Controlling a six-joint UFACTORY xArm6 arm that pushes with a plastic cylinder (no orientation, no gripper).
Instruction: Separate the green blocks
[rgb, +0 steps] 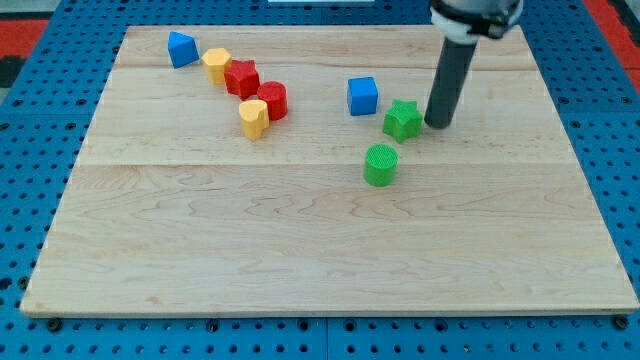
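Green star block (402, 120): it lies right of the worktop's centre, in the top half, well clear of every edge.
Green cylinder block (380, 165): it sits just below and slightly left of the star; we see a narrow strip of bare wood between the two, so they are near but apart.
Our tip (438, 125): we have a bare rod with no jaws to spread or press together, and it pinches nothing. Its end stands just right of the green star, so close that we cannot tell whether they touch.
Blue cube (363, 96): it is just up and left of the star, apart from it.
Top-left cluster: a blue wedge-like block (182, 48) lies nearest the top left corner; from it a yellow block (217, 65), a red star block (241, 79), a red cylinder block (273, 100) and a second yellow block (254, 118) run in a close chain toward the centre.
Worktop (300, 260): the whole bottom half is bare wood from left edge to right edge.
Right edge: bare wood also lies between our tip and the right edge.
Top edge: less room here; the blue wedge sits close to it.
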